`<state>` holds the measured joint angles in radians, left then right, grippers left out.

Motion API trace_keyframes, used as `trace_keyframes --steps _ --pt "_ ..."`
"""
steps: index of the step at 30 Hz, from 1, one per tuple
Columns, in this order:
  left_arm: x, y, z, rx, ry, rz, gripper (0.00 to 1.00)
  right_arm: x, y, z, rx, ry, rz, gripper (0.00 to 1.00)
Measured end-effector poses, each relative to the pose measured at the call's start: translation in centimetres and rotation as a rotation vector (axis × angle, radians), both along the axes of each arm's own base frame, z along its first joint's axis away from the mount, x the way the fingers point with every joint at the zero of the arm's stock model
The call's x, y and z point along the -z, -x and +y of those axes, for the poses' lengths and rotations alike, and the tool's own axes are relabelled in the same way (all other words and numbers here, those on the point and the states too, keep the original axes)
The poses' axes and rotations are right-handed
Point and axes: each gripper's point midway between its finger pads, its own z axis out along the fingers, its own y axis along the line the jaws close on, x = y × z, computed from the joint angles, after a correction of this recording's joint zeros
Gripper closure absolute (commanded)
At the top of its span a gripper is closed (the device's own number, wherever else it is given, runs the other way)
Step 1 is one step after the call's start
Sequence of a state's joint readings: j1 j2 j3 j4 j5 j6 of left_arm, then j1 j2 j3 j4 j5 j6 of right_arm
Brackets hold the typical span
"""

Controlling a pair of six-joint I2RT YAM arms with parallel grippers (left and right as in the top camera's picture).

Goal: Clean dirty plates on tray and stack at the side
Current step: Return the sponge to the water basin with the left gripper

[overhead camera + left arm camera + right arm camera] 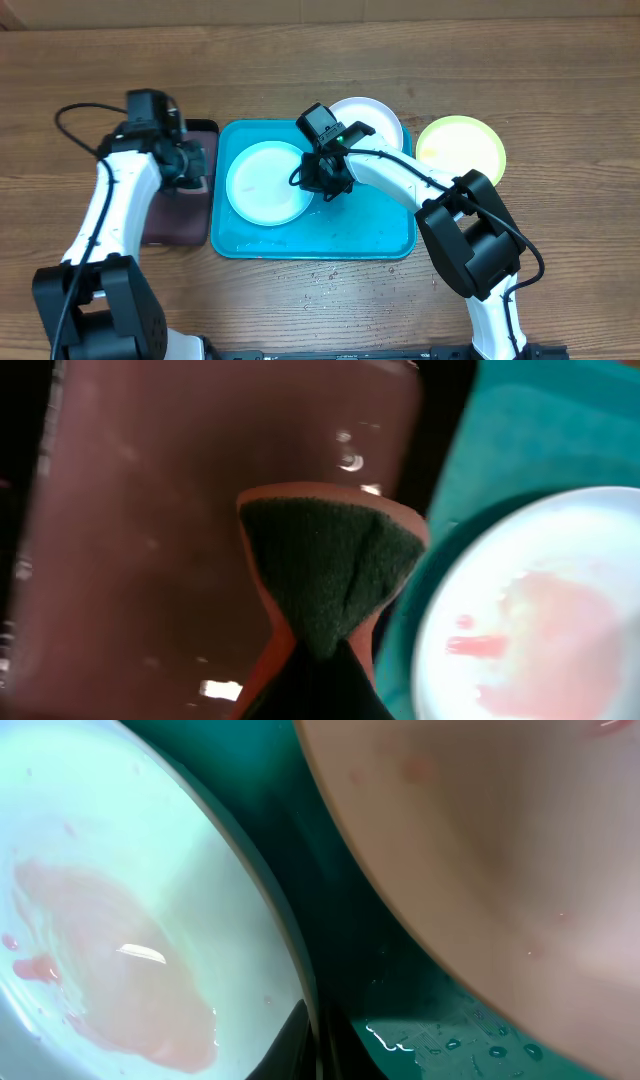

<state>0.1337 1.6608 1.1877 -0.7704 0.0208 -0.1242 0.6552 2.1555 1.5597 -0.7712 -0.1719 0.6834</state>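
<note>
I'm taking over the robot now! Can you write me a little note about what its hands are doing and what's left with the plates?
Hands: the left gripper is shut on the sponge, over the dark tray. The right gripper is shut at the light cyan plate's rim; I cannot tell if it grips it.
Plates: the light cyan plate lies in the blue tray, with a red smear on it. The white plate is at the tray's far right corner. The yellow-green plate is on the table.
Done: nothing stacked.
Left: wipe, then stack.

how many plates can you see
3: light cyan plate on the tray; white plate at its far right corner, partly behind the right arm; yellow-green plate on the table. None seems hidden.
</note>
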Motion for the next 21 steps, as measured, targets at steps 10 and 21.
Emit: trace_keyframes --steps 10,21 --pt "4.2 0.6 1.0 0.057 -0.041 0.121 0.96 0.0 0.0 0.0 0.000 0.000 0.001 0.95" --pt "5.9 0.5 2.7 0.030 -0.133 0.163 0.36 0.0 0.0 0.0 0.000 0.000 0.000 0.95"
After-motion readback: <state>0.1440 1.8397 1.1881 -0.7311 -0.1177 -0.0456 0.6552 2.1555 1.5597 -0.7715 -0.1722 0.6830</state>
